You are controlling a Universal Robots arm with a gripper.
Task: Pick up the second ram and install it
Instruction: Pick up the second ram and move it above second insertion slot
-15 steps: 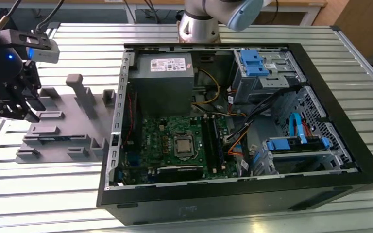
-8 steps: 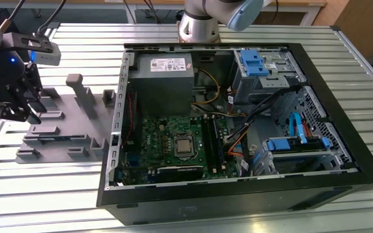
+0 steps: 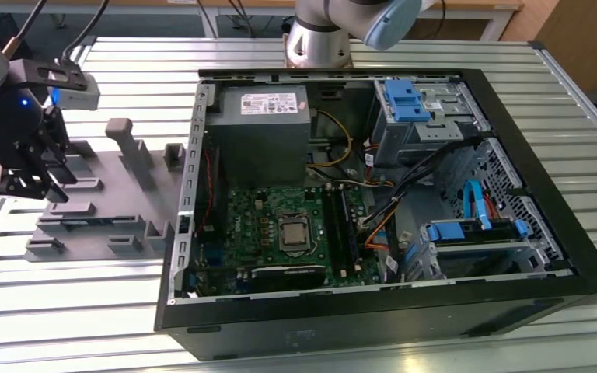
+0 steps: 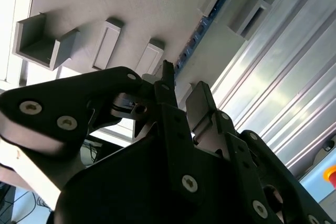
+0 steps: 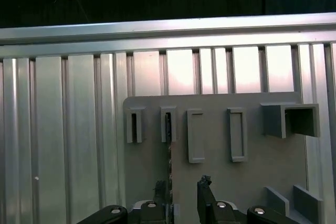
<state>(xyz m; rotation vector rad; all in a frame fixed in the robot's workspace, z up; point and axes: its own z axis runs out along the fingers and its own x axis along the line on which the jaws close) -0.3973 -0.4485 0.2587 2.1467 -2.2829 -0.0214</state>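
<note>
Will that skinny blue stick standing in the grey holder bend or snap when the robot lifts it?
The second ram looks like a thin flat board, so probably stiff and light. Standing on its narrow edge in the grey holder, it could tip if pushed sideways.

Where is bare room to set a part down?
Bare slatted table nearer the camera than the grey fixture and at the exterior view's right of the computer case. Crowded: the case's inside, and the fixture under the gripper.
</note>
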